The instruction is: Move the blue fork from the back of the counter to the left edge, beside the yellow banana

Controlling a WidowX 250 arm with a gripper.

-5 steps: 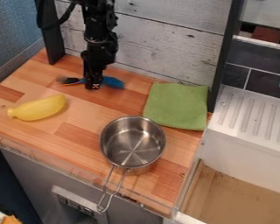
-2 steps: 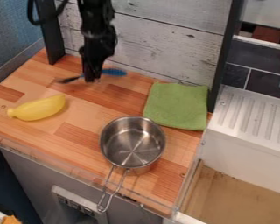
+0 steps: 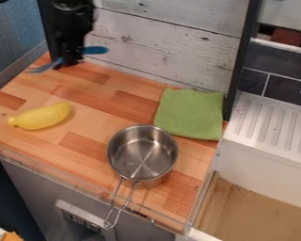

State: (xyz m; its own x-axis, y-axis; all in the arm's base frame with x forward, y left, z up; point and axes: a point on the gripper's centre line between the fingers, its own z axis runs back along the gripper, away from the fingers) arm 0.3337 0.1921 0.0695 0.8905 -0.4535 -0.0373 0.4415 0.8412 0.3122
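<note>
While the blue utensil (image 3: 95,50) slanted from lower left to upper right, the black gripper (image 3: 68,61) grasped it around the middle, over the upper-left part of the wooden counter (image 3: 93,101). The arm (image 3: 71,30) hung downward from the top edge. Nearer the front lay a yellow banana (image 3: 41,116); farther right, a green cloth (image 3: 191,114) and a steel pot (image 3: 142,153), handle frontward.

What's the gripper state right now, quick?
Gripper: closed, holding the blue utensil, which sticks out on both sides of it.
</note>
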